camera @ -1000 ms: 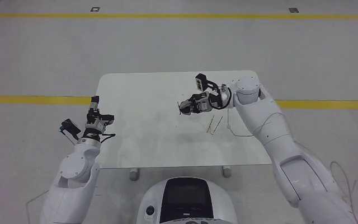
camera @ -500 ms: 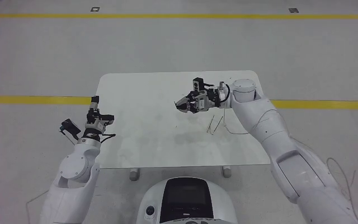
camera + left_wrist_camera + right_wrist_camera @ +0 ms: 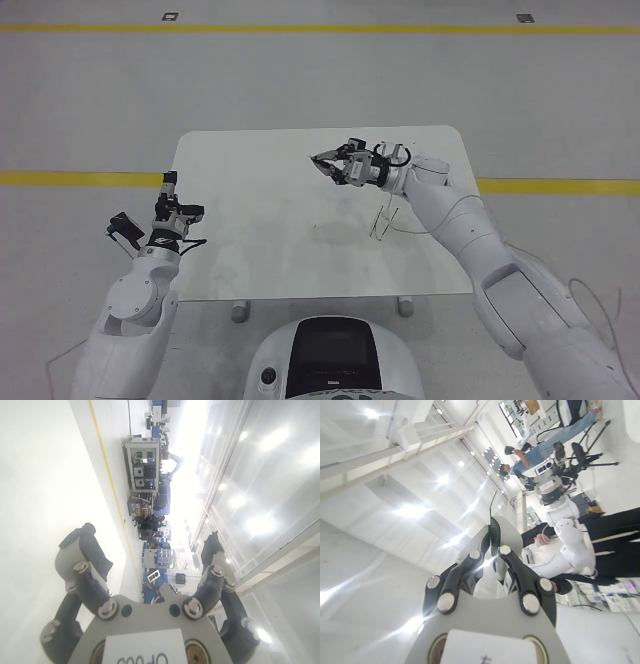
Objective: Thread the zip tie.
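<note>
The right claw (image 3: 320,160) hangs over the table's (image 3: 250,250) far side, pinched shut on one zip tie (image 3: 491,506), whose thin tail pokes out past the tips. Spare ties (image 3: 383,218) lie on the table nearby, too fine to count. The left claw (image 3: 150,532) gapes wide by the table's left edge.

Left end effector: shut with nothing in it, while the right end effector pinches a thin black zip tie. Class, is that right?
No. The left end effector is open wide with nothing in it, as the left wrist view shows. The right end effector does pinch a thin black zip tie.
</note>
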